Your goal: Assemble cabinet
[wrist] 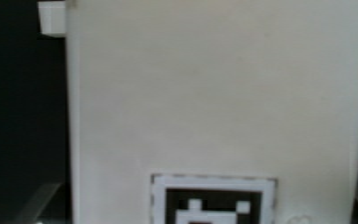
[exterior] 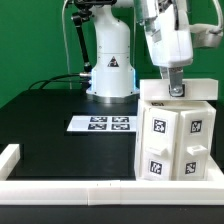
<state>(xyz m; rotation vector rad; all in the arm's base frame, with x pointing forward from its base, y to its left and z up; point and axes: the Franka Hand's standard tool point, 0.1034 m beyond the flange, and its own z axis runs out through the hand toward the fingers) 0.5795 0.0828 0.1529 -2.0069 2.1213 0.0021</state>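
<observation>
One gripper (exterior: 176, 91) to log. You will find it at the top of the cabinet (exterior: 176, 140), with the fingers pointing straight down from the white wrist block. You can tell from the exterior view that it touches the top. The fingers stand partly open, and they hold the cabinet's top. The wrist view gives you only blurred grey smudges of them at two corners.

In the wrist view, the cabinet's flat white surface (wrist: 194, 100) fills nearly the whole picture. One black-and-white tag (wrist: 211, 205) sits on it, cut off at the edge.

In the exterior view, the cabinet stands upright on the black table (exterior: 45, 115). Four tags show on its two near faces.

- **Rail (exterior: 70, 186):** low and white, it runs along the table just in front of the cabinet's foot.
- **Marker board (exterior: 100, 124):** it lies flat, apart from the cabinet, toward the exterior view's left.
- **Arm base (exterior: 110, 70):** it stands behind the cabinet, also toward that left.
- **Green wall (exterior: 30, 40):** it is well behind the cabinet.
</observation>
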